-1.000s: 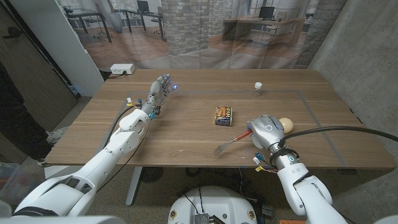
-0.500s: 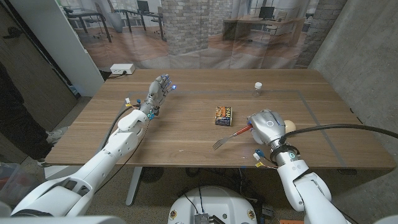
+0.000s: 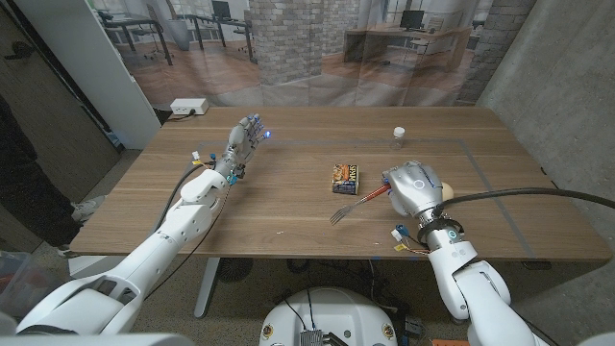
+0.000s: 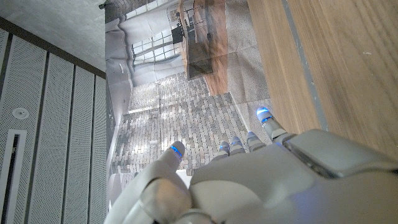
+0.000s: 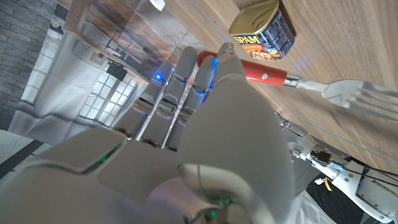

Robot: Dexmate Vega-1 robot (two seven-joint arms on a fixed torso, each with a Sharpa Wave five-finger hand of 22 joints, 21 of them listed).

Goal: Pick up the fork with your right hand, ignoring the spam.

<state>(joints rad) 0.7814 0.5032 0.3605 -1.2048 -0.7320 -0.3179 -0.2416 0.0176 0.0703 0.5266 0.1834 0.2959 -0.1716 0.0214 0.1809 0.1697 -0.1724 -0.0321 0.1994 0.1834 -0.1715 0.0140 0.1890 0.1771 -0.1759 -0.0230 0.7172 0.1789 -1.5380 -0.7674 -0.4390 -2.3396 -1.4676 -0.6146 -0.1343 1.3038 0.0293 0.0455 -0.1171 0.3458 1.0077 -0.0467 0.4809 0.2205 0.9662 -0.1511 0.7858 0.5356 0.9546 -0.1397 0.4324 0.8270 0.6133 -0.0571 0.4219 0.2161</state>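
Two things lie close before my right hand (image 3: 415,186): the fork (image 3: 358,204), which I want, and the spam (image 3: 347,177), which I leave alone just beyond it on the wooden table (image 3: 288,207). My right hand grasps the fork by its red handle, which in the right wrist view runs out from under my fingers (image 5: 186,68) past the can, the metal tines pointing away toward my left. I judge the grip sits at the handle end so the tines stay free and the hand keeps off the can. The fork looks lifted off the wood, though I cannot be sure how clear it is. My left hand (image 3: 245,136) waits far off across the table, fingers released and spread, holding nothing. Compared with a second ago, my right hand and the fork are farther up the table, nearer the spam, while the can is where it was.
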